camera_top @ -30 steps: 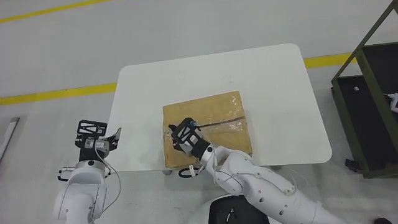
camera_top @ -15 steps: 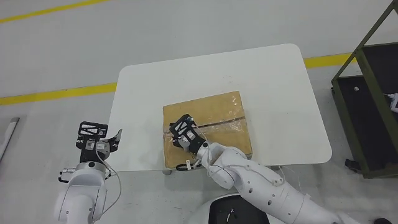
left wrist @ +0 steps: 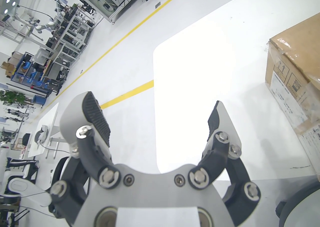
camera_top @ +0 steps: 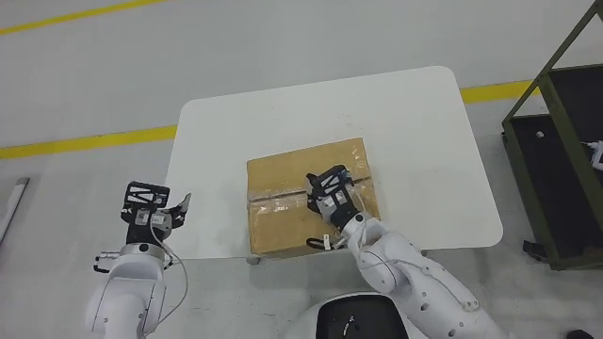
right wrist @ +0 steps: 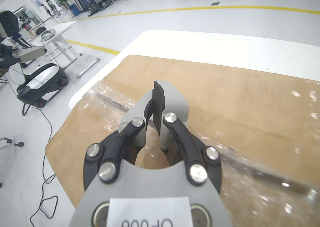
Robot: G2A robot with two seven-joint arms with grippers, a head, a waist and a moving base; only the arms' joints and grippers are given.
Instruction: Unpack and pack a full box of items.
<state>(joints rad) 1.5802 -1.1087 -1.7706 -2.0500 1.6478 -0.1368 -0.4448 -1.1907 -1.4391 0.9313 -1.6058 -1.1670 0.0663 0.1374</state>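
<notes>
A closed brown cardboard box lies on the white table near its front edge, with clear tape along its centre seam. My right gripper is shut and empty, right over the taped seam near the middle of the lid. My left gripper hangs open and empty off the table's left side, beside the front left corner. In the left wrist view the open gripper faces the table edge, and the box stands farther off with printed labels on its side.
A dark green metal cart stands on the floor to the right of the table. Yellow floor lines run past the table. The table's far half is bare white surface.
My right gripper has slid along the taped seam from the box's left end toward its middle. The left gripper has barely shifted.
</notes>
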